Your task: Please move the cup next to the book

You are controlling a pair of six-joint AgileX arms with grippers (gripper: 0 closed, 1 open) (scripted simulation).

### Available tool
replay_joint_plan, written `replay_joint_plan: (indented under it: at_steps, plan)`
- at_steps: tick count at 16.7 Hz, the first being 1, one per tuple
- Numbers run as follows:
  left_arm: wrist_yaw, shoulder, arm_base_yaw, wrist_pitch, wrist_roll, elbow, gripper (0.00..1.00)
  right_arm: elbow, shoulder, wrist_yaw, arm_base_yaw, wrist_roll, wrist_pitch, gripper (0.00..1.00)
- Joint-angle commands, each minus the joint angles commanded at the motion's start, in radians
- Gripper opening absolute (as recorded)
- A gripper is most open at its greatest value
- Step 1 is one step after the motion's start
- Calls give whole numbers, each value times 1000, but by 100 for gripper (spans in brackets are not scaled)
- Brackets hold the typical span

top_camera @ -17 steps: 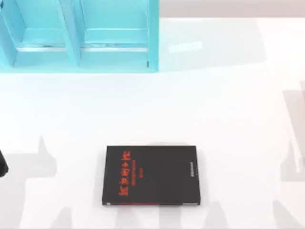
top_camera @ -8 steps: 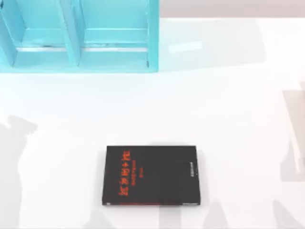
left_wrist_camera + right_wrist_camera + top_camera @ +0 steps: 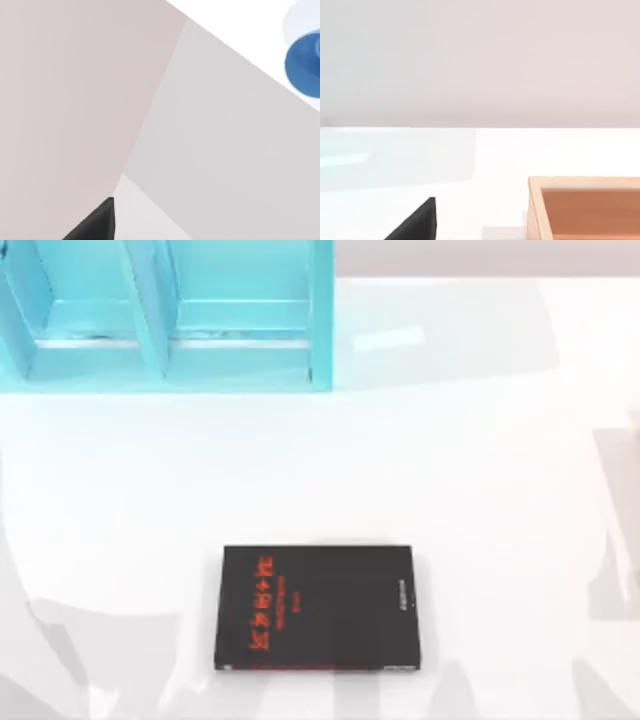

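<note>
Book [image 3: 317, 608] is lying flat on the tabletop [image 3: 480, 490], front-center. Left arm's cam is catching the blue cup [image 3: 305, 65], so approach stage imo; can't tell end effector state tbh. Next: reaching and gripping it.

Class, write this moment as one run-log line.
book: flat on table | cup: in left wrist view, not held | shelf: far left | wooden box: in right wrist view

You have a turquoise shelf unit [image 3: 170, 315] at the white desk's [image 3: 480, 490] far left; a wooden box [image 3: 585, 207] stands on the desk.
</note>
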Motion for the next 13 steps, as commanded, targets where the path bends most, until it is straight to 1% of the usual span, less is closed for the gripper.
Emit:
replay_joint_plan:
  at_steps: [3,7,10,13]
  plan:
    - [15,235,56,-131,208,120,100,0,0,0,0,0,0,100]
    - [37,489,108,-252,422,246,100,0,0,0,0,0,0,100]
    - [52,614,129,-300,533,306,100,0,0,0,0,0,0,100]
    - [59,671,138,-318,571,325,100,0,0,0,0,0,0,100]
